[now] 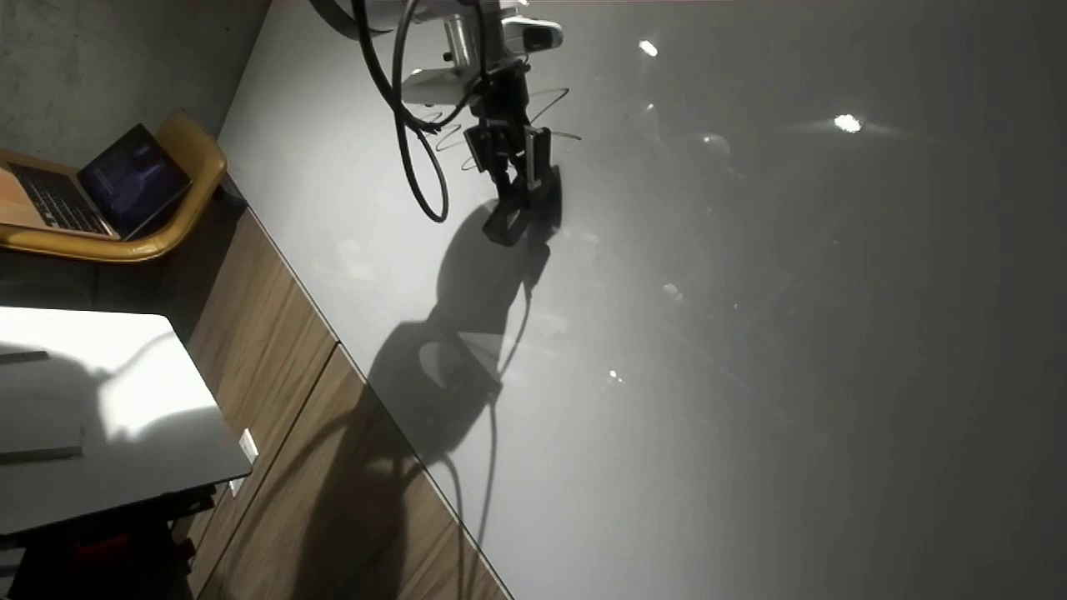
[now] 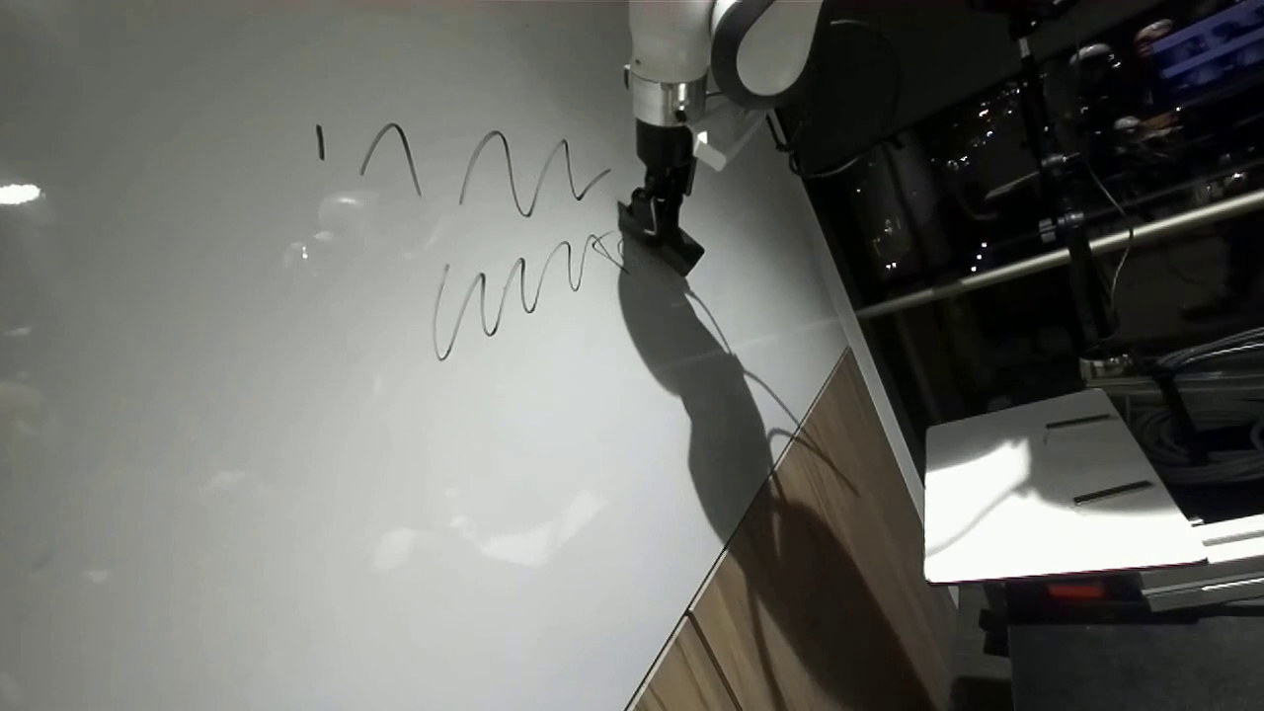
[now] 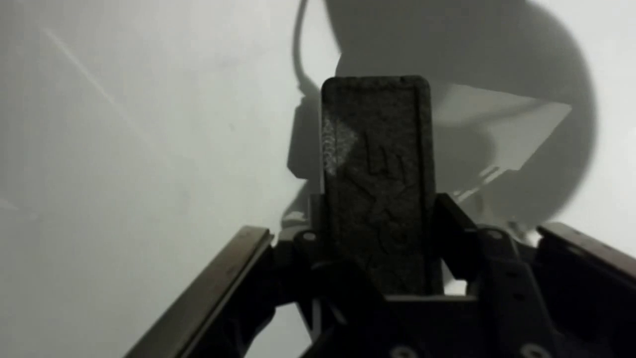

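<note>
A whiteboard eraser (image 3: 372, 124), a dark rectangular block with a matte, grainy face, rounded corners and a groove running along its edges, is pinched in the claw (image 3: 381, 219), which is closed on it from both sides. Thin lines mark that face; I cannot read them as words. The block is close in front of a glossy whiteboard (image 2: 296, 513); whether they touch I cannot tell. In an exterior view it is near the end of a thin black zigzag (image 2: 530, 311), below a broken wavy stroke (image 2: 528, 213). The arm's shadow (image 2: 726, 434) falls over the board onto wood-grain panels (image 2: 859, 444). Around them are a flat white panel (image 1: 167, 450) with two dark strips and an open laptop (image 1: 133, 183) on a mustard moulded chair (image 1: 208, 158).
</note>
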Motion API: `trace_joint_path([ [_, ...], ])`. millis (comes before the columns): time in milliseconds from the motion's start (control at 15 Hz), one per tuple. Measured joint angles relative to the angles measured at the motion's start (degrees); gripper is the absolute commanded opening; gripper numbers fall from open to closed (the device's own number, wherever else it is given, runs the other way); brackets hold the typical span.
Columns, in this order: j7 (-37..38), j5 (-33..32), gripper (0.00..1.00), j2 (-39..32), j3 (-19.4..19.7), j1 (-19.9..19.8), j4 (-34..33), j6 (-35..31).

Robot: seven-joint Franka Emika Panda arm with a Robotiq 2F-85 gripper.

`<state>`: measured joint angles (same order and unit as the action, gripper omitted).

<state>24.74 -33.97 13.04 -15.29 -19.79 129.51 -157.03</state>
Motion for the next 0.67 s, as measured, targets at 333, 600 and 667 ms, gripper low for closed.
trace_joint_path([
  [333,-23.7,20.0,0.29,5.9,19.3,11.9,6.5,-4.0],
  [600,-33.5,28.9,0.29,17.4,23.5,18.1,10.5,1.8],
  [667,-33.9,29.0,0.29,19.2,23.5,18.6,10.8,2.8],
])
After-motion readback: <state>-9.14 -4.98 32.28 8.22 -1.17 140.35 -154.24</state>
